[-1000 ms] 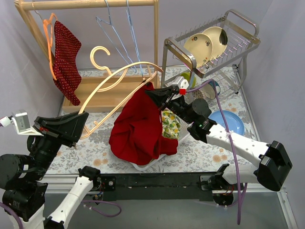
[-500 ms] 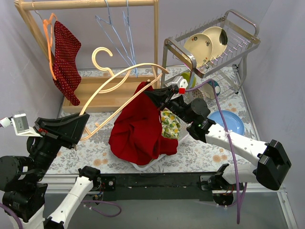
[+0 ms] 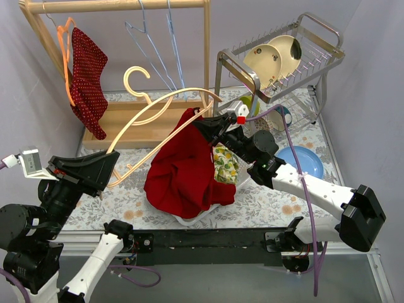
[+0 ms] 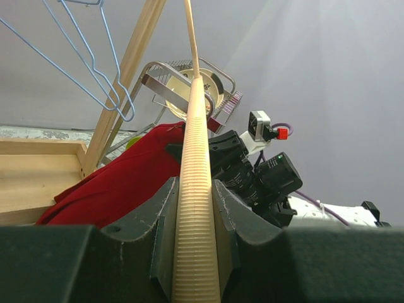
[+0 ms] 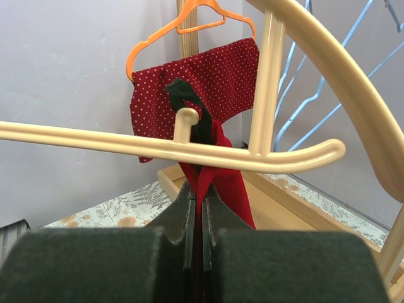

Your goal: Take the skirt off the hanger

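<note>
1. Only the left gripper holds the cream hanger (image 3: 146,120); the left gripper (image 3: 106,165) is clamped on its upper end, and in the left wrist view the ribbed bar sits tight between both fingers.
2. The right gripper (image 5: 197,201) is pressed together on the red skirt (image 3: 183,173); it pinches a fold of cloth just under the lower end of the hanger.
3. The skirt is not yet off; a black loop (image 5: 187,95) at its top stands behind a small peg of the hanger.
4. The lower part of the skirt lies in a heap in a white basket; on its right side it touches a patterned cloth (image 3: 226,165).
5. The hanger is tilted — high at the left gripper, low at the skirt.
6. Behind, a wooden rack (image 3: 120,5) carries an orange hanger (image 3: 63,57) with a dotted red garment (image 3: 85,76), and also blue wire hangers (image 3: 154,53); a dish rack (image 3: 235,63) with plates stands at the right, and a blue plate (image 3: 306,161) lies on the table near it.
</note>
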Tool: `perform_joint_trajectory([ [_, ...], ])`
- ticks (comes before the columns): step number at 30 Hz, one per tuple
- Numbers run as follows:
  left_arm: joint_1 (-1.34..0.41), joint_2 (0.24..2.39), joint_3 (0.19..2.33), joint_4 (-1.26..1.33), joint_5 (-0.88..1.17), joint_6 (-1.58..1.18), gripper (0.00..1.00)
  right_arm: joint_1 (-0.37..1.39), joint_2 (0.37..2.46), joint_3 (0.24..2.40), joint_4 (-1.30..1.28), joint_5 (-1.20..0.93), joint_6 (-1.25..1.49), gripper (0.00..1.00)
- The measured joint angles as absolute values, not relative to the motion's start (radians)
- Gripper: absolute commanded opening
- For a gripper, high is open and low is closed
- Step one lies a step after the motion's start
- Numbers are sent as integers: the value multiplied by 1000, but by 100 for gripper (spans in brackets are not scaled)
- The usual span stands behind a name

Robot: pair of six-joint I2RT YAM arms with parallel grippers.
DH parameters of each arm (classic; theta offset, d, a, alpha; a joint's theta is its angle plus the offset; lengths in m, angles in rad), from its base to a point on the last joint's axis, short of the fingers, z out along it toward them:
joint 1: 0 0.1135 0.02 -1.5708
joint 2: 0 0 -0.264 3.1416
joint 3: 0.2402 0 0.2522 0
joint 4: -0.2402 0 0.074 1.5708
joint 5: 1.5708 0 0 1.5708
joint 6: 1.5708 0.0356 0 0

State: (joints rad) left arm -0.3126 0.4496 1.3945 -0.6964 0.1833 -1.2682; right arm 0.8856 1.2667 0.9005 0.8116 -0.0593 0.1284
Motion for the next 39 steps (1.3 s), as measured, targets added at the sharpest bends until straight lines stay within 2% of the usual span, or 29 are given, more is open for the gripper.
perform_joint_trajectory([
  [18,-313,450,1396,-660,221,-1272,0,886,1267,911,788,-36,147,1],
  [26,-313,479,1466,-584,212,-1225,0,886,1238,815,794,-36,192,1],
  [32,-313,497,1508,-517,85,-1075,0,886,1149,668,781,-27,218,1],
  [39,-313,536,1529,-418,-174,-828,0,886,1053,582,756,-18,220,1],
])
